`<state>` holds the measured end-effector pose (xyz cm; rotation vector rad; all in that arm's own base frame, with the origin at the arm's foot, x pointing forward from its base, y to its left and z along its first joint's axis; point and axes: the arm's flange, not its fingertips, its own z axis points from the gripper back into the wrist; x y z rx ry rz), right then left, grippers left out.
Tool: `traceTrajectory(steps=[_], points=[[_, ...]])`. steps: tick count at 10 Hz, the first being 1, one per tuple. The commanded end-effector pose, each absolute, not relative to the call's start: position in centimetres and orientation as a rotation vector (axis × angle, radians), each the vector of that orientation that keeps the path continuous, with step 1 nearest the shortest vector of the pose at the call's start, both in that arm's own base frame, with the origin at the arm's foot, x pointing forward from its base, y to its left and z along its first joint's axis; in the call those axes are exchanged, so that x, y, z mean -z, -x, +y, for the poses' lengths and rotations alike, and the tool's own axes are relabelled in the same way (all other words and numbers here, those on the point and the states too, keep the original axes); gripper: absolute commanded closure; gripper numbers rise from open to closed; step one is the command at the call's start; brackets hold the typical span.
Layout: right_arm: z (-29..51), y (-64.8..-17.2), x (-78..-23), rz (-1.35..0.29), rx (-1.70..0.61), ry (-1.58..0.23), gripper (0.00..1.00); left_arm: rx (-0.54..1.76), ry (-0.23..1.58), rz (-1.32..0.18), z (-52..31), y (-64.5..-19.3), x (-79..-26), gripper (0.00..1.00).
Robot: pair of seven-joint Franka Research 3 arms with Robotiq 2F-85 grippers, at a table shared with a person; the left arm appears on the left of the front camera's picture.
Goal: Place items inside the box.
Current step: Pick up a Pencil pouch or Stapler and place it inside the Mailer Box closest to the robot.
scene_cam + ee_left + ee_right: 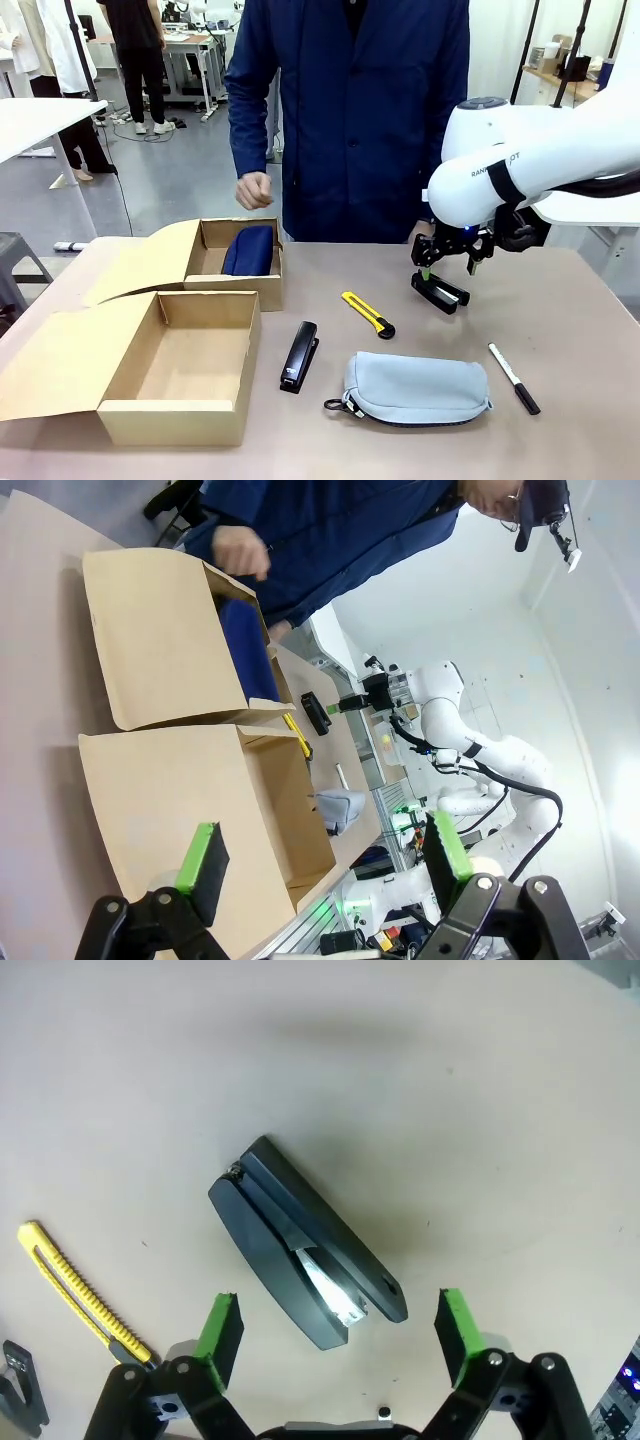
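1 black stapler [300, 1255] seemingly just beneath spread right jaws

You get bright, even overhead light in the front view; sharp throughout. Shadows beside the box [170, 420] and grey pouch [420, 385] are soft, short. Your right wrist view: diffuse dark patch on the table [330, 1035], glare on the stapler [295, 1245]'s metal strip. Left wrist view bows at the edges; far white wall [600, 640] washes out.
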<state>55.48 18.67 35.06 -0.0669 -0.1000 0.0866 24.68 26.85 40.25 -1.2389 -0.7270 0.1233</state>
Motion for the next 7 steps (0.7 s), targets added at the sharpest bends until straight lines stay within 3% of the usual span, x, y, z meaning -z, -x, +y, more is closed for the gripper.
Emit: traceTrajectory(steps=[1,4,7], points=[[18.0,-55.4,-35.3,-0.109,-0.278,0.03,0.0,-0.105,1.251,-0.761,26.8,-24.7,-40.4,0.0],[17.4,-55.4,-34.3,-0.063,-0.628,-0.047,0.0,-0.105,1.251,-0.761,26.8,-24.7,-40.4,0.0],[17.9,-55.6,-33.5,-0.069,-0.675,-0.003,0.0,-0.105,1.251,-0.761,26.8,-24.7,-40.4,0.0]])
